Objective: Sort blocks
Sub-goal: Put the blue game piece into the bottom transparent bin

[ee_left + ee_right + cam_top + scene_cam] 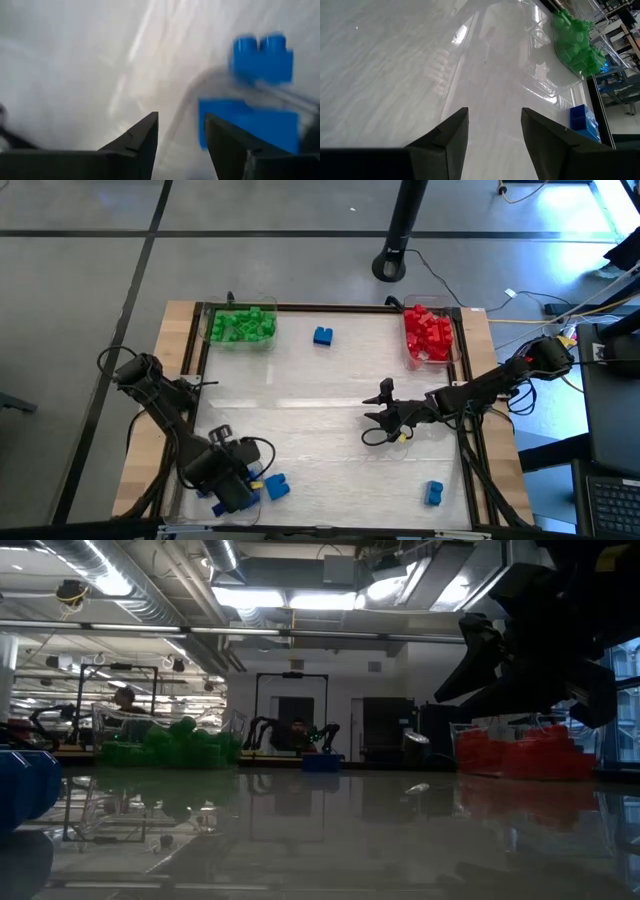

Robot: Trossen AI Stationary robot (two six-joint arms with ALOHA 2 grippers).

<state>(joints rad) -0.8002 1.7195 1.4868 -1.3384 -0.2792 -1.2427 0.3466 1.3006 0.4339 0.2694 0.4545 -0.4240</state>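
— Where's the left gripper [180,145]?

— Raised at the near-left corner, fingers apart and empty, just short of the blue studded plastic bricks [262,57] in their clear tray. I'd judge blue sorting is underway.

— Next?

— The right gripper [385,415], open and empty mid-table, must reach the stray blue brick [433,493] near the front edge.

blue blocks [260,100] blurred, right arm [545,630] cropped at frame edge

The high camera is looking straight down on the table [330,395]; the low one is facing level across it. Both wrist cameras are looking closely over it.
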